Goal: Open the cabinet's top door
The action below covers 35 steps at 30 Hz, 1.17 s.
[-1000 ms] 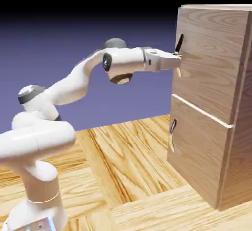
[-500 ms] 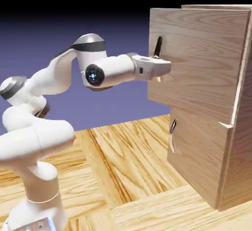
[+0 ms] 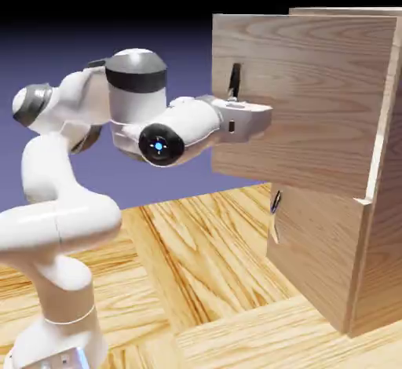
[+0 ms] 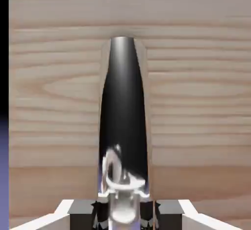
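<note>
Claw (image 3: 263, 116) clamped tight on handle (image 4: 123, 121) of top door (image 3: 314, 100), ajar at frame center-right; risk: grip slips off slim bar w/ arm folding awkwardly.

White robot arm's gripper (image 3: 250, 118) clamped on the dark handle (image 3: 234, 82) of a wooden cabinet's (image 3: 377, 202) part-open top door (image 3: 314, 93)

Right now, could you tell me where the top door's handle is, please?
In the exterior view, the handle stands near the top door's left edge, with the shut gripper on its lower end.
</note>
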### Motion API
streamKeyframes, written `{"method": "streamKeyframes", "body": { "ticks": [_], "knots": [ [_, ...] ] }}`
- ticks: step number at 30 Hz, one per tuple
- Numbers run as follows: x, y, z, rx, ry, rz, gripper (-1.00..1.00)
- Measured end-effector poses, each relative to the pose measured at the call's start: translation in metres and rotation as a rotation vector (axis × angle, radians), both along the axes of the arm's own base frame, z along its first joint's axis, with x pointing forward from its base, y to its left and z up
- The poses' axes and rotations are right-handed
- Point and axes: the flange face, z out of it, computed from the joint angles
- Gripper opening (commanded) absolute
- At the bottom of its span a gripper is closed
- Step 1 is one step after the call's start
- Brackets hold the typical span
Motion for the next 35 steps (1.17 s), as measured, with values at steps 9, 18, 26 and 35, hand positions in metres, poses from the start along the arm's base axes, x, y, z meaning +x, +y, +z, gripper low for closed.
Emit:
{"method": "streamKeyframes", "body": {
  "ticks": [9, 18, 26, 35],
  "knots": [
    [-0.014, -0.068, 0.000, 0.000, 0.000, 0.220, -1.00],
    [-0.014, -0.134, 0.000, 0.000, 0.000, 0.429, -1.00],
    [-0.004, -0.184, 0.000, 0.000, 0.000, 0.586, -1.00],
    [0.011, -0.226, 0.000, 0.000, 0.000, 0.730, -1.00]
  ]
}}
